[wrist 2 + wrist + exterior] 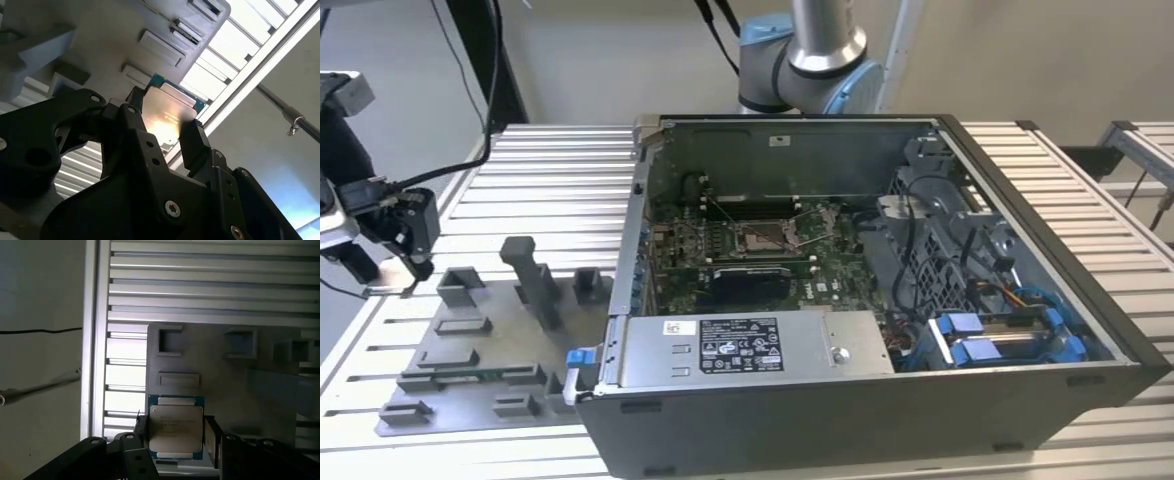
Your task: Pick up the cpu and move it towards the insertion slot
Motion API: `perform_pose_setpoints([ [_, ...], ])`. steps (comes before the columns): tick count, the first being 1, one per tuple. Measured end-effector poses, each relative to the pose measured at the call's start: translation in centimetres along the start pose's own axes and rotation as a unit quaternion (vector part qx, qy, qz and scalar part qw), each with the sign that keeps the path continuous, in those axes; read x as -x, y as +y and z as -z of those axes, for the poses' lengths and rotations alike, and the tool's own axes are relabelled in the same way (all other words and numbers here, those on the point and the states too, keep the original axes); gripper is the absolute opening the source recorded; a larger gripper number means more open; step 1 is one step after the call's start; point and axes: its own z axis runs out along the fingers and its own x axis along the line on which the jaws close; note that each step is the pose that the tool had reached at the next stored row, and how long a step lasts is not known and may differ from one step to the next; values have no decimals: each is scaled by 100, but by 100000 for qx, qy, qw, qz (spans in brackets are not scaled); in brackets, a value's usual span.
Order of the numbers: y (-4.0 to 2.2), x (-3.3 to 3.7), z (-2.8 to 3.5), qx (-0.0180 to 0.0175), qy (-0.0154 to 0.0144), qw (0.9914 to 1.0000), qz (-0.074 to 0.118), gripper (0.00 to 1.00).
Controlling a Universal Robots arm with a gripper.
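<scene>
While the black, angular gripper (177,436) pinches the cpu (176,432) by its edges, you see a flat square chip with a smooth silvery lid, near the grey moulded tray (470,372), at nine o'clock from the shiny-framed insertion slot (763,238).

Your pincer (176,438), closed on the cpu (176,424), hangs clear above the tray (467,400). Toward the slot (763,237), the tray posts (530,275) and the case wall (635,215) stand in the way. The case top is open. Cables (914,200) crowd the case on the exterior view's right.
</scene>
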Motion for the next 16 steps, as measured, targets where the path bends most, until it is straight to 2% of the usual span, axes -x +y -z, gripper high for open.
perform_pose_setpoints([
  [2, 1, -2, 8, -39, -1144, 99993, 46, 0],
  [3, 2, -3, 28, -46, -1380, 99990, 51, 0],
  [7, 9, -8, 179, -41, -1445, 99990, 52, 0],
  [11, 13, -10, 300, -39, -1446, 99990, 51, 0],
  [16, 13, -11, 304, -40, -1441, 99990, 49, 0],
])
